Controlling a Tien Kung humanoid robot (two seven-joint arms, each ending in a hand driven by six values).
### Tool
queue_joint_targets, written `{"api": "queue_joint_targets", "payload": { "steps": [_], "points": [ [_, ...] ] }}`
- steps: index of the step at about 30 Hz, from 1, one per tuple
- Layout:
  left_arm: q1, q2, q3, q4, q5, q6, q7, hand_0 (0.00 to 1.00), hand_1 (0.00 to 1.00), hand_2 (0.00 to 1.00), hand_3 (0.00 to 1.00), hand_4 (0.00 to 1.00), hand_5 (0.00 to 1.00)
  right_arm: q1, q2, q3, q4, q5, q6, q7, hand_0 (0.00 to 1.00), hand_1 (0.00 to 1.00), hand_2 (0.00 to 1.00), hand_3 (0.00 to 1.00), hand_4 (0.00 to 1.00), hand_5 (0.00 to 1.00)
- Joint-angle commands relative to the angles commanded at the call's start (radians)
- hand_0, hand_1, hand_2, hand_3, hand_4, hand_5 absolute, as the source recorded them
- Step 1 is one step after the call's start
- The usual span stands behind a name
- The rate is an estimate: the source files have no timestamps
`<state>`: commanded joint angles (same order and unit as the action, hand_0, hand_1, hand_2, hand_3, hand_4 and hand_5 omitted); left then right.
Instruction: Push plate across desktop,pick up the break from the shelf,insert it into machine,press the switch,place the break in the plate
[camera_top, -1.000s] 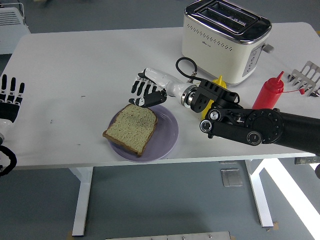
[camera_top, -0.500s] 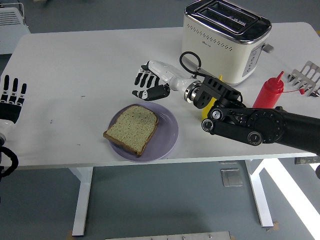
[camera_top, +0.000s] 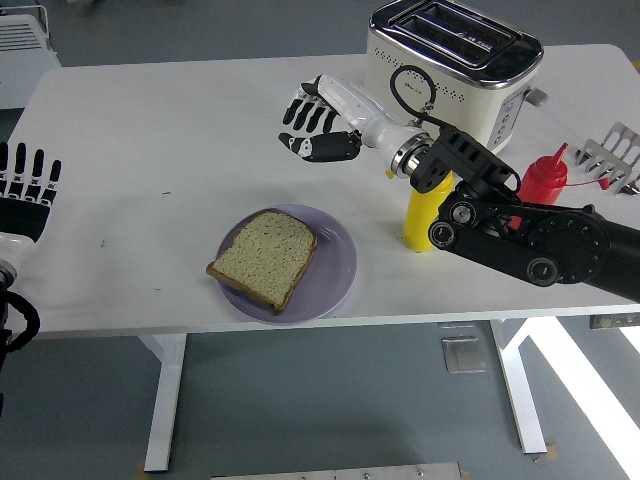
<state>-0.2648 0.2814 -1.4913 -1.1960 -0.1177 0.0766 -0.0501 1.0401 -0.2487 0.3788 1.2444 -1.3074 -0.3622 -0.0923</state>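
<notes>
Lying flat on the plate (camera_top: 338, 268), the slice of bread (camera_top: 264, 257) sits a little toward the 9 o'clock side, with one corner hanging over the plate's rim at about 8 o'clock. The plate is purple and stands near the front edge of the white table (camera_top: 150, 150).

From the plate, the right hand (camera_top: 318, 128) is at about 1 o'clock, above the table and apart from the bread. Its fingers are loosely spread and hold nothing (the thumb is bent under the palm). The black right arm comes in from the right edge of the picture.

The toaster (camera_top: 455, 75) stands at the far side of the table, at about 3 o'clock from the right hand, and its two slots on top look empty. A yellow bottle (camera_top: 420, 215) stands in front of the toaster, partly hidden by the arm. A red bottle (camera_top: 545, 175) is to its right, and a metal rack (camera_top: 612, 155) is at the right table edge.

The left hand (camera_top: 25, 190) rests at the left edge of the picture, fingers straight and apart, holding nothing.
</notes>
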Motion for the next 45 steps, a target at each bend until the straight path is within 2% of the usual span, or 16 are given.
{"api": "queue_joint_targets", "payload": {
  "steps": [5, 6, 8, 18, 23, 29, 30, 35, 36, 39, 45],
  "points": [
    [0.006, 0.002, -0.007, -0.021, -0.002, 0.002, -0.001, 0.785, 0.715, 0.671, 0.69, 0.643, 0.998, -0.048, -0.033, 0.106, 0.063, -0.042, 0.005, -0.003, 0.517, 0.544, 0.544, 0.485, 0.671, 0.266],
    [0.007, 0.002, -0.008, -0.025, -0.003, 0.002, -0.001, 0.785, 0.716, 0.671, 0.688, 0.643, 0.998, -0.057, -0.039, 0.13, 0.074, -0.044, 0.005, -0.002, 0.559, 0.56, 0.553, 0.498, 0.651, 0.255],
    [0.008, 0.003, -0.01, -0.031, -0.004, 0.003, -0.001, 0.785, 0.716, 0.671, 0.688, 0.643, 0.998, -0.071, -0.047, 0.173, 0.088, -0.044, 0.004, 0.0, 0.559, 0.56, 0.553, 0.498, 0.651, 0.255],
    [0.012, 0.005, -0.021, -0.067, -0.017, 0.005, 0.002, 0.784, 0.714, 0.671, 0.688, 0.641, 0.998, -0.172, -0.096, 0.398, 0.194, 0.034, -0.004, -0.005, 0.573, 0.571, 0.562, 0.518, 0.623, 0.236],
    [0.017, 0.007, -0.025, -0.09, -0.026, 0.008, 0.005, 0.784, 0.714, 0.671, 0.688, 0.641, 0.998, -0.242, -0.125, 0.504, 0.266, 0.134, -0.007, -0.004, 0.573, 0.571, 0.562, 0.518, 0.623, 0.236],
    [0.027, 0.007, -0.033, -0.117, -0.041, 0.011, 0.009, 0.784, 0.714, 0.67, 0.687, 0.64, 0.998, -0.331, -0.15, 0.628, 0.323, 0.284, -0.017, 0.039, 0.593, 0.585, 0.569, 0.525, 0.62, 0.233],
    [0.027, 0.007, -0.034, -0.118, -0.041, 0.011, 0.009, 0.784, 0.713, 0.67, 0.687, 0.639, 0.998, -0.337, -0.151, 0.635, 0.325, 0.296, -0.017, 0.043, 0.642, 0.619, 0.587, 0.531, 0.622, 0.23],
    [0.035, 0.005, -0.042, -0.135, -0.055, 0.012, 0.013, 0.784, 0.713, 0.67, 0.687, 0.639, 0.998, -0.42, -0.141, 0.72, 0.35, 0.452, -0.015, 0.103, 0.642, 0.619, 0.587, 0.531, 0.622, 0.23],
    [0.037, 0.005, -0.043, -0.139, -0.057, 0.013, 0.014, 0.783, 0.713, 0.669, 0.686, 0.638, 0.998, -0.44, -0.135, 0.74, 0.355, 0.485, -0.014, 0.112, 0.689, 0.644, 0.605, 0.548, 0.628, 0.238],
    [0.041, 0.004, -0.046, -0.149, -0.061, 0.013, 0.015, 0.783, 0.713, 0.669, 0.686, 0.638, 0.998, -0.492, -0.119, 0.794, 0.368, 0.572, -0.009, 0.137, 0.689, 0.644, 0.605, 0.548, 0.628, 0.238],
    [0.047, 0.004, -0.049, -0.163, -0.063, 0.014, 0.016, 0.782, 0.711, 0.669, 0.686, 0.635, 0.998, -0.554, -0.107, 0.869, 0.387, 0.735, 0.01, 0.17, 0.719, 0.663, 0.619, 0.566, 0.633, 0.247]
  ]
}}
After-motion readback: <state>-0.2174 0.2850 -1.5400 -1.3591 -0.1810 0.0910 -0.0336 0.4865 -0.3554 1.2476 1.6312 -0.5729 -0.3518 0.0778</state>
